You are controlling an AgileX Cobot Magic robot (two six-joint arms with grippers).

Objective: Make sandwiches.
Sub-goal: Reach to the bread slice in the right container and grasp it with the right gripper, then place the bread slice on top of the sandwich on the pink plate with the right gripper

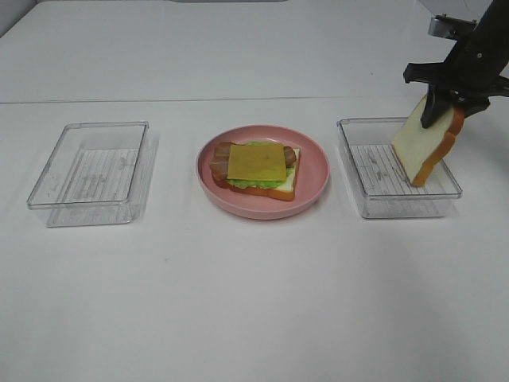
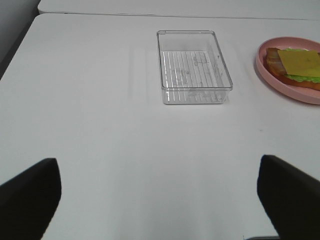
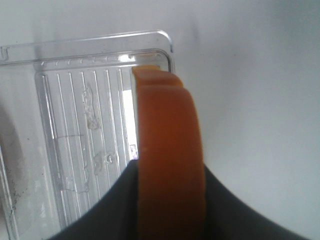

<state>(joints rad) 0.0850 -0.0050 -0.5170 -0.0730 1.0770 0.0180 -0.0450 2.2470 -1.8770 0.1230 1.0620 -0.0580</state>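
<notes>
Exterior high view shows the right gripper (image 1: 439,107) clenched on the top edge of 1 bread slice (image 1: 425,143), which hangs tilted with its lower corner down inside the right tray (image 1: 398,205) at 3 o'clock from the pink plate (image 1: 312,181). On that plate sits the open stack (image 1: 254,169): a bottom slice, green lettuce (image 1: 253,182), brown bacon (image 1: 219,157) and a yellow cheese square (image 1: 255,161) on top. The left tray (image 1: 89,171) lies at 9 o'clock from the plate, and nothing shows inside it.

The grip looks narrow, taken near the crust only, so the slice may swing or slip out as it is carried toward the plate. Its low corner could also catch the tray wall on the way out and drag the light tray. A tilted landing might push the cheese off the stack.

In the right wrist view the orange crust (image 3: 170,160) fills the middle, with dark pads either side of it; the fingertips themselves are hidden behind the crust. Left wrist view shows 2 dark fingers (image 2: 30,197) set wide apart, released and holding nothing, the empty left tray, and just part of the plate (image 2: 265,70). Any ham in the stack cannot be made out under the cheese.
</notes>
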